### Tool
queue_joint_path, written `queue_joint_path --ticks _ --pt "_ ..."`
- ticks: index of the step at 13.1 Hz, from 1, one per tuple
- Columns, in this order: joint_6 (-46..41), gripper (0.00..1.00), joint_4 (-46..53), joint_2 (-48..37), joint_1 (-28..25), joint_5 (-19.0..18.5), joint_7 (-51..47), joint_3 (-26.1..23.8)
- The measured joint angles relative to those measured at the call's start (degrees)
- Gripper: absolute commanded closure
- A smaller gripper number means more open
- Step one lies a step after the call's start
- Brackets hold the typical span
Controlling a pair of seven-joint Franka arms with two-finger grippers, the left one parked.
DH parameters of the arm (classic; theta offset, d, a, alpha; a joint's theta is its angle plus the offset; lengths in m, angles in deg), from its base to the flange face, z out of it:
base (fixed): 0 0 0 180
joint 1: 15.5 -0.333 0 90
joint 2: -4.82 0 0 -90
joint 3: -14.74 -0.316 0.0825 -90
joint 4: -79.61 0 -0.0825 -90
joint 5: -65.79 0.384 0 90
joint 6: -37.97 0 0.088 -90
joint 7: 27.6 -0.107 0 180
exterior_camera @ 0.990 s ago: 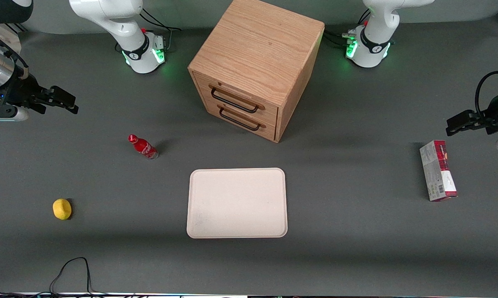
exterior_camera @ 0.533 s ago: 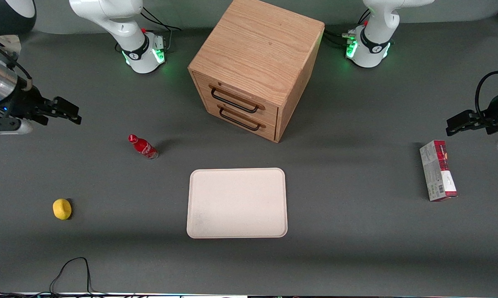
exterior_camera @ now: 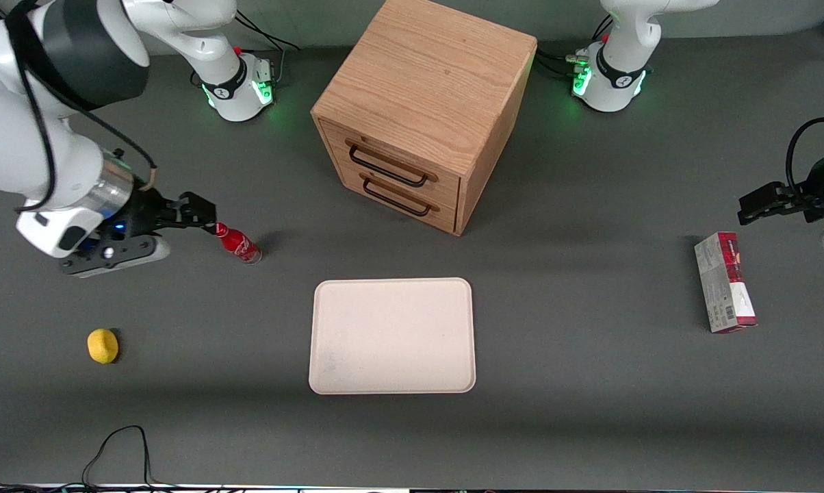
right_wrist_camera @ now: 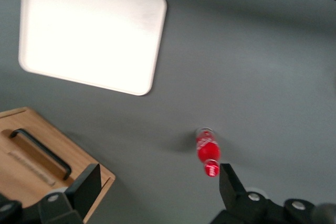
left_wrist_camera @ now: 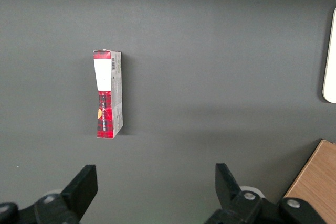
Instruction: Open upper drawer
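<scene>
Two drawers are sitting shut in the cabinet (exterior_camera: 422, 103) near the table's robot-side edge; the upper drawer (exterior_camera: 389, 163) is untouched. Gripper (exterior_camera: 203, 218), jaws apart, is hovering over the red bottle (exterior_camera: 237, 242).

A robotics lab is showing here; white arm bases (exterior_camera: 237, 89) are glowing green on a grey mat-covered table (exterior_camera: 590, 383); near the gripper (exterior_camera: 203, 218), spread apart, a red bottle (exterior_camera: 237, 243) is standing as a test prop; cables (exterior_camera: 114, 445) are trailing.
</scene>
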Motion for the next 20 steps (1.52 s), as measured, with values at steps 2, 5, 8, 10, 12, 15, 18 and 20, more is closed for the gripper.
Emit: queue_joint_path --ticks 2,5,8,10,12,15,18,20 --pt "0.0 0.0 0.7 0.1 0.0 0.0 0.0 -4.7" --pt "0.0 0.0 0.8 0.3 -0.3 0.0 2.3 -12.8" --pt "-0.1 0.0 0.8 2.2 -0.4 0.0 7.0 -18.4" --pt "-0.1 0.0 0.7 4.9 -0.4 0.2 12.0 -20.7" --pt "0.0 0.0 0.7 7.9 -0.4 3.3 15.9 -21.8" --pt "-0.1 0.0 0.7 10.2 -0.5 7.9 18.8 -22.1" --pt "-0.3 0.0 0.1 11.4 -0.9 8.2 20.2 -22.8" --pt "-0.3 0.0 -1.4 12.1 -1.2 8.2 21.0 -22.8"
